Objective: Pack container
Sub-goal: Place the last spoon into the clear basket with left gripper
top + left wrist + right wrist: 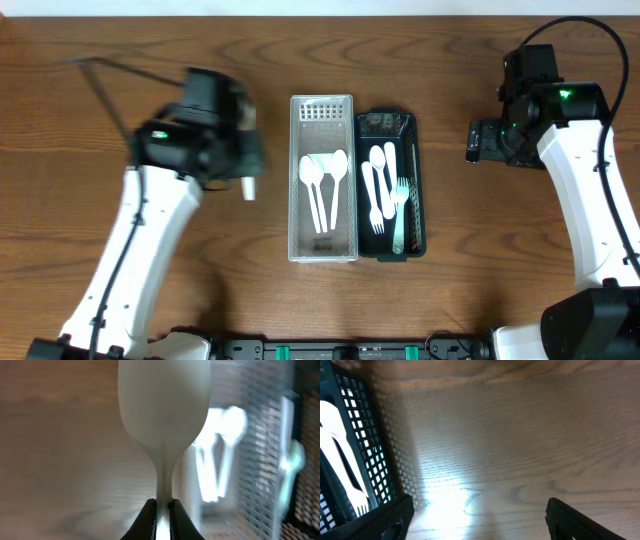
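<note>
My left gripper [163, 507] is shut on the handle of a white plastic spoon [164, 405], its bowl pointing away from the jaws. In the overhead view this gripper [247, 178] hovers left of a clear white tray [296, 200] that holds three white spoons [323, 180]. A black mesh tray [418, 200] beside it holds a mix of plastic cutlery. My right gripper [476, 140] is open and empty over bare wood right of the black tray. The right wrist view shows its jaws [477, 520] spread wide, with the black tray wall [375, 455] and a fork [340, 460] at left.
The two trays stand side by side at the middle of the wooden table [480, 250]. In the left wrist view the tray's spoons [220, 445] and the black mesh [305, 510] are blurred at right.
</note>
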